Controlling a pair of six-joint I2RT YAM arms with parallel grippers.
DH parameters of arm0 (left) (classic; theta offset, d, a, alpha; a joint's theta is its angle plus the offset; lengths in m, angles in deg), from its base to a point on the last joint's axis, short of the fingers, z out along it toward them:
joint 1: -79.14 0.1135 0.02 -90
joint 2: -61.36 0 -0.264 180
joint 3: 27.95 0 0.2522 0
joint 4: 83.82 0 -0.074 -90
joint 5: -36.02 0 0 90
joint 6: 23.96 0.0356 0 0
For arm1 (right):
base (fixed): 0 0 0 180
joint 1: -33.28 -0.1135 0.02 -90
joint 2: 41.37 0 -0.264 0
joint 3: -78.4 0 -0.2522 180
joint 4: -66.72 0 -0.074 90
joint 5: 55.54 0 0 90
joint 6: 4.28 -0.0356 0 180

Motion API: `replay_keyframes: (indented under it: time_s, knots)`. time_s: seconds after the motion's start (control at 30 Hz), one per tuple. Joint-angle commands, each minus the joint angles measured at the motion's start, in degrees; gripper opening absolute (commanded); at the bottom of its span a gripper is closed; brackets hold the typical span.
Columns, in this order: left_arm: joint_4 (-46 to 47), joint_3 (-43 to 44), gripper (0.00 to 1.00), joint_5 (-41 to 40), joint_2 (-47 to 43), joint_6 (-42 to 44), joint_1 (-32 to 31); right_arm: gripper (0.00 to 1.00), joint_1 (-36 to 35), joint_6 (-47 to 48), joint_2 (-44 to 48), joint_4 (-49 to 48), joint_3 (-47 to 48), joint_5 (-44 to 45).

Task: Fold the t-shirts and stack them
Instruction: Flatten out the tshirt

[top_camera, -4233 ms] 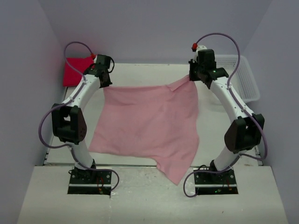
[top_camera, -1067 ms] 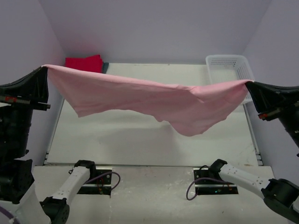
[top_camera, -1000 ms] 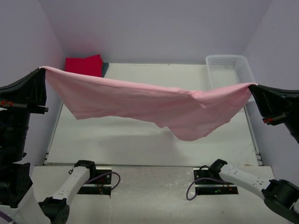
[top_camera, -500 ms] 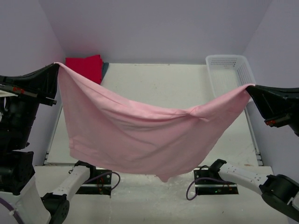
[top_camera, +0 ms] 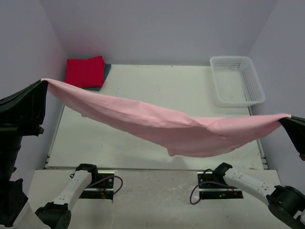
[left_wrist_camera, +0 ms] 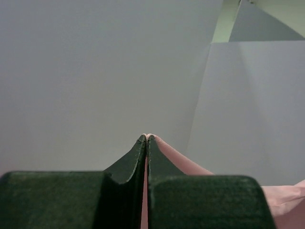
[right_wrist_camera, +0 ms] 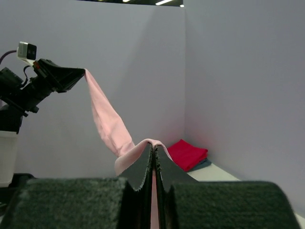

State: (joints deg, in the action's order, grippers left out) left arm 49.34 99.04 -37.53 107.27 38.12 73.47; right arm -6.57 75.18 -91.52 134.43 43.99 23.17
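I have the pale pink t-shirt (top_camera: 162,129) strung in the air above the white table (top_camera: 157,86), sagging toward the middle. One end is pinched in my left gripper (top_camera: 43,82), the other in my right gripper (top_camera: 286,117); both wrist views show the jaws clamped on pink cloth. The folded red t-shirt (top_camera: 85,71) sits in the far left corner, a dark teal t-shirt (top_camera: 106,69) peeking from beneath. A white mesh basket (top_camera: 231,59) stands far right. Plain lavender walls (top_camera: 157,28) enclose three sides.

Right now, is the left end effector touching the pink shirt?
Touching. The left wrist view shows the left end effector shut on the pink shirt, with the cloth pinched between its closed jaws.
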Motion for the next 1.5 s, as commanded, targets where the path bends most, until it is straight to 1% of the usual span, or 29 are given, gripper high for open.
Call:
replay_keyframes:
  time_s: [0.0,0.07,0.17,0.23,0.27,0.33,0.4,0.43,0.5,0.57,0.6,0.63,0.67,0.7,0.73,0.77,0.8,0.83,0.9,0.93,0.97,1.03,1.07,1.1,1.17,1.2,1.3,1.37,1.47]
  knots:
    - [1.26,1.56,0.00,1.92,-0.73,-1.26,-0.13,0.00,3.11,-1.40,0.84,-2.88,-0.26,-9.79]
    - [1.44,1.38,0.00,2.01,-0.47,-1.61,-0.13,0.00,6.62,-2.20,0.76,-3.85,0.36,-13.73]
    - [2.40,-0.71,0.00,2.45,0.06,-2.05,-0.13,0.00,8.48,-2.99,-0.47,-4.38,0.01,-14.20]
    - [3.63,-2.56,0.00,2.80,0.23,-2.40,-0.13,0.00,8.57,-2.90,-1.35,-4.38,-1.04,-13.06]
    - [3.90,-4.66,0.00,2.54,0.41,-2.57,-0.13,0.00,8.48,-2.81,-1.79,-5.25,-3.57,-12.27]
    - [4.34,-6.87,0.00,1.40,1.55,-2.58,-0.13,0.00,8.48,-2.20,-2.58,-6.57,-7.70,-8.85]
    - [3.38,-10.13,0.00,0.17,3.04,-2.75,-0.13,0.00,8.57,-1.33,-5.03,-6.49,-9.74,-5.77]
    - [3.03,-13.01,0.00,-0.88,5.05,-2.58,-0.13,0.00,8.48,-1.06,-6.09,-6.67,-11.49,-2.02]
    - [3.98,-17.49,0.00,-2.46,7.26,-2.66,-0.13,0.00,8.48,-0.97,-9.87,-6.67,-13.08,2.13]
    - [4.26,-23.02,0.00,-6.41,9.36,-2.58,-0.13,0.00,8.57,-0.88,-12.24,-7.28,-16.33,7.31]
    - [4.08,-24.62,0.00,-8.08,11.63,-2.92,-0.13,0.00,9.00,-1.23,-15.04,-7.28,-17.47,9.07]
    - [4.51,-28.90,0.00,-11.23,12.70,-3.45,-0.13,0.00,9.53,-1.49,-16.19,-8.42,-21.05,11.09]
    - [5.13,-31.55,0.00,-12.65,13.76,-3.89,-0.13,0.00,9.97,-2.80,-17.34,-9.47,-23.18,13.11]
    - [5.48,-33.75,0.00,-13.89,16.12,-4.94,-0.13,0.00,11.71,-3.16,-19.87,-10.26,-25.55,13.48]
    - [5.66,-38.21,0.00,-16.07,17.18,-5.82,-0.13,0.00,12.95,-3.77,-21.20,-12.62,-30.62,12.70]
    - [6.53,-41.30,0.00,-18.18,18.06,-6.78,-0.30,0.00,13.83,-5.52,-22.43,-13.86,-33.28,13.83]
    - [8.89,-44.29,0.00,-19.42,19.64,-7.66,-0.65,0.00,15.32,-5.97,-23.75,-15.35,-36.26,13.92]
    - [11.87,-49.02,0.00,-19.78,20.87,-8.11,-0.74,0.00,16.38,-6.41,-26.55,-19.20,-42.04,13.40]
    - [16.35,-52.48,0.00,-21.88,25.34,-8.46,-1.44,0.00,18.40,-7.56,-30.25,-22.13,-46.12,13.66]
    - [17.60,-54.32,0.00,-22.07,26.85,-7.94,-1.53,0.00,18.85,-7.47,-34.53,-23.79,-47.79,14.10]
    - [19.00,-55.21,0.00,-23.12,28.34,-7.42,-1.80,0.00,19.11,-7.30,-36.49,-24.07,-48.07,16.10]
    - [21.91,-55.66,0.00,-23.74,33.00,-6.01,-2.06,0.00,20.34,-6.86,-40.10,-24.77,-47.46,16.30]
    - [21.92,-55.23,0.00,-24.00,34.67,-5.57,-2.15,0.00,20.52,-6.60,-42.46,-25.21,-47.37,16.47]
    - [22.35,-54.87,0.00,-24.35,37.90,-4.69,-2.32,0.00,21.13,-6.33,-43.44,-25.39,-47.02,15.34]
    - [23.85,-53.91,0.00,-24.36,40.56,-3.90,-2.33,0.00,21.66,-6.15,-46.07,-25.74,-45.79,14.72]
    - [26.11,-53.90,0.00,-24.01,42.75,-2.94,-2.33,0.00,22.18,-5.81,-47.05,-25.48,-44.13,14.37]
    - [27.71,-51.36,0.00,-22.78,48.03,-1.00,-2.33,0.00,23.68,-4.66,-51.35,-23.90,-41.32,14.98]
    - [27.02,-47.68,0.00,-22.25,51.89,0.06,-2.33,0.00,24.91,-4.48,-52.85,-22.93,-38.85,14.11]
    - [27.98,-45.47,0.00,-22.51,54.10,1.02,-2.24,0.00,27.11,-4.04,-55.14,-22.40,-36.21,12.78]
